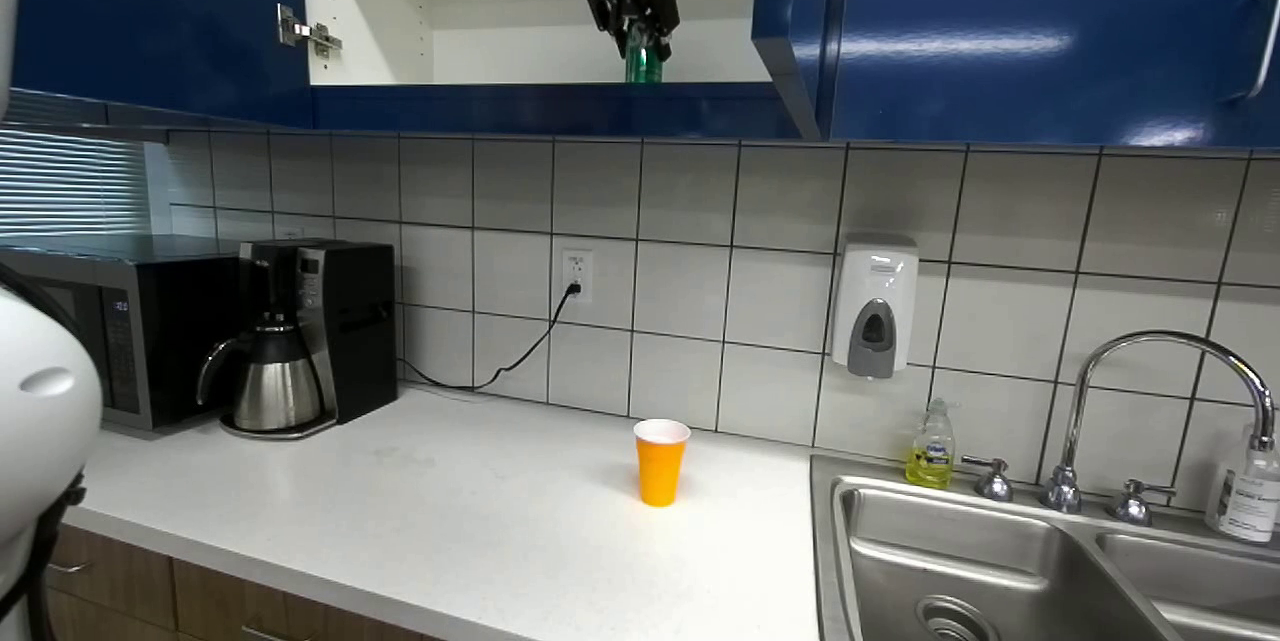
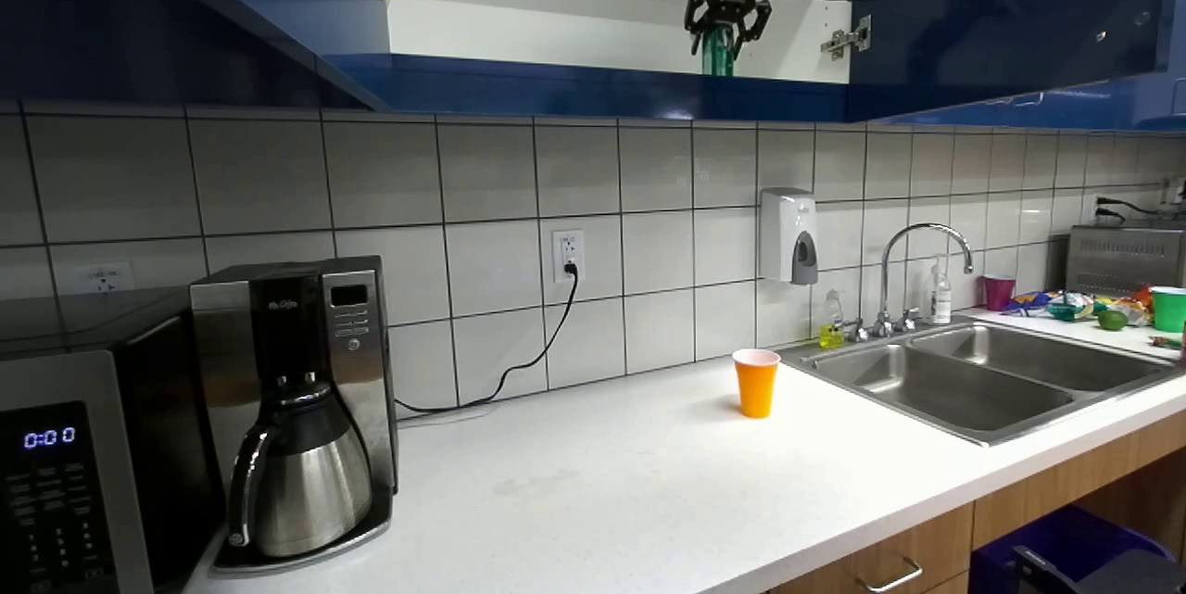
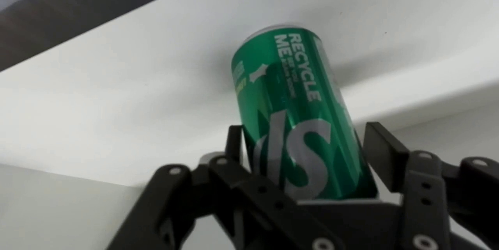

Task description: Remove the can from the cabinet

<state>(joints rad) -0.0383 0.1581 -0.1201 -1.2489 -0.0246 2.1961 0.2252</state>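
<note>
A black robot gripper [image 3: 303,140] has its fingers [image 3: 386,160] spread on either side of a green can [image 3: 288,86], with narrow gaps showing in the wrist view. The can is upright inside an open blue wall cabinet [image 1: 540,108] with a white interior. Well below, an orange cup [image 1: 660,469] stands on a white counter [image 1: 450,511], between a black coffee maker [image 1: 362,331] and a steel sink [image 1: 826,521].

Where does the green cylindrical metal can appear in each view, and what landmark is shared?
In an exterior view: the can, top middle.
In an exterior view: the can, top, right of centre.
In the wrist view: the can, near centre.
Shared landmark: black jointed fingers flanking it.
</note>
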